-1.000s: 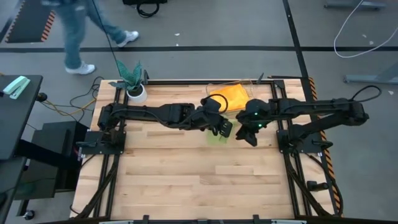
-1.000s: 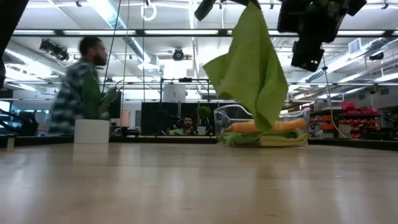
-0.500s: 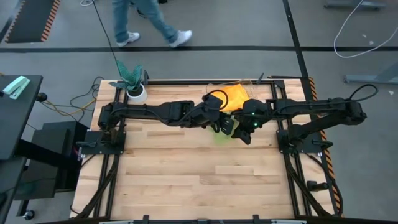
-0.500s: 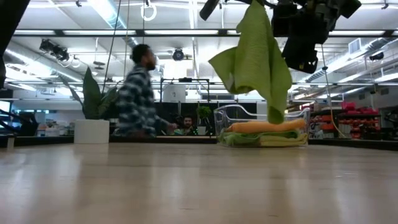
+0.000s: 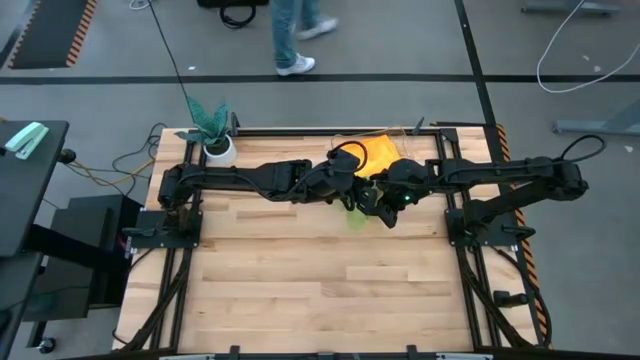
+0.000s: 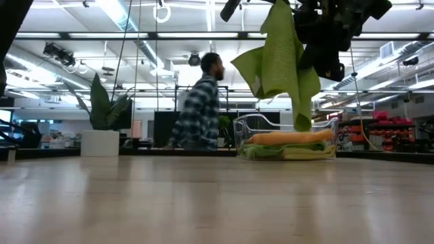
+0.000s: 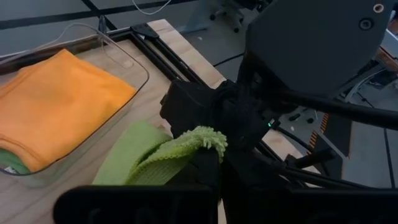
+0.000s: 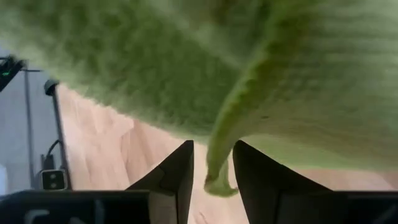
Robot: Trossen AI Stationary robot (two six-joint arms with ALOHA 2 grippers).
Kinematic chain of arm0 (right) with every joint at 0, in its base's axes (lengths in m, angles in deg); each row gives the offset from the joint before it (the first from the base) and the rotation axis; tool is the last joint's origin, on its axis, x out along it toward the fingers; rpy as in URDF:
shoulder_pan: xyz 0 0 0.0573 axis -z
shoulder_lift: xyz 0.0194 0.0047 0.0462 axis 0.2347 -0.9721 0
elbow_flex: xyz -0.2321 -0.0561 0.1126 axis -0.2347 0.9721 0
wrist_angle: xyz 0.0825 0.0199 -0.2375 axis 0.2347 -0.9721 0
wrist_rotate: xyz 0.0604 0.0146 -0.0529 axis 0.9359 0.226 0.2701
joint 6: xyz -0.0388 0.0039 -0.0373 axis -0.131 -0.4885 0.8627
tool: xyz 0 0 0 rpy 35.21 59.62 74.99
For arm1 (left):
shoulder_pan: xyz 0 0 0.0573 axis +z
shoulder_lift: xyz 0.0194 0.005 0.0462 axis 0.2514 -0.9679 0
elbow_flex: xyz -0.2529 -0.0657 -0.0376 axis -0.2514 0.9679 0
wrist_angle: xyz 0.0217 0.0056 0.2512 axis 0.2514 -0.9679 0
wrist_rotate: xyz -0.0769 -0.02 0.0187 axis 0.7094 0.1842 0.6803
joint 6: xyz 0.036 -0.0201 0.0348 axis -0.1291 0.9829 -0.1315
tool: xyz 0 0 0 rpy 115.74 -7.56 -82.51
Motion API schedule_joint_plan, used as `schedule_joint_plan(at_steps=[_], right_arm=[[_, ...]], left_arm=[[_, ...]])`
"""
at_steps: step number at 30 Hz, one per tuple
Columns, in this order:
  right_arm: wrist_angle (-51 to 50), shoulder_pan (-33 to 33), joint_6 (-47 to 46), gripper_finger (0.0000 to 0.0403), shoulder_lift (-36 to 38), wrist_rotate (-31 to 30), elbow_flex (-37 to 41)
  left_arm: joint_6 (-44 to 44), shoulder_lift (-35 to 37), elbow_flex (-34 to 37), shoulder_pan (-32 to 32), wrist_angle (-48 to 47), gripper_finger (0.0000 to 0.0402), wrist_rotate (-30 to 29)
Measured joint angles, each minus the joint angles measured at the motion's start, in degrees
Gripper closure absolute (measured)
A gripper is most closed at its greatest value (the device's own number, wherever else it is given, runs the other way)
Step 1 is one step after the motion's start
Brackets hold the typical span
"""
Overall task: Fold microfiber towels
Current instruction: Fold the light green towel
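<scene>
Both arms meet near the far middle of the surface [image 5: 300, 280], holding one green towel [image 6: 278, 51] in the air. In the low view it hangs from its top edge well clear of the wood, draped in loose folds with a lower corner reaching down in front of the tray [image 6: 247, 132] behind it. The left end effector [image 5: 352, 195] grips the towel's upper part; in the left wrist view a fuzzy folded edge of the towel [image 7: 180, 149] bunches right at that arm's own dark fingers, which are closed on it. The right end effector [image 5: 385, 208] sits just beside the left one, and in the right wrist view its two fingers [image 8: 180, 177] stand a narrow gap apart with a hem of the towel [image 8: 224, 143] hanging down between them; whether they pinch it cannot be told. The clear tray rests at the far edge of the surface and holds an orange towel [image 7: 56, 102] on top of the stack, with a green one [image 7: 9, 163] showing beneath it. A plant [image 5: 212, 122] in a white pot stands at the far left corner. A person [image 6: 200, 108] in a plaid shirt walks beyond the surface.
</scene>
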Motion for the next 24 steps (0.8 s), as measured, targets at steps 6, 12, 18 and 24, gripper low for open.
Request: schedule_joint_plan(at_steps=[6,12,18,24], right_arm=[[-0.2,0.0,-1.7,0.0292,-0.3,-3.2,0.0],[-1.9,0.0,-1.4,0.0325,-0.3,-3.4,0.0],[-3.2,0.0,0.7,0.0389,-0.1,-3.4,0.0],[-5.9,0.0,3.5,0.0395,2.1,-3.5,0.0]], left_arm=[[-0.9,0.0,0.0,0.0,0.7,0.0394,0.0],[-1.3,0.0,0.0,0.0,0.7,0.0397,0.0],[-2.5,0.0,0.0,0.0,0.6,0.0395,0.0],[-2.7,0.0,0.0,0.0,-0.8,0.0391,0.0]])
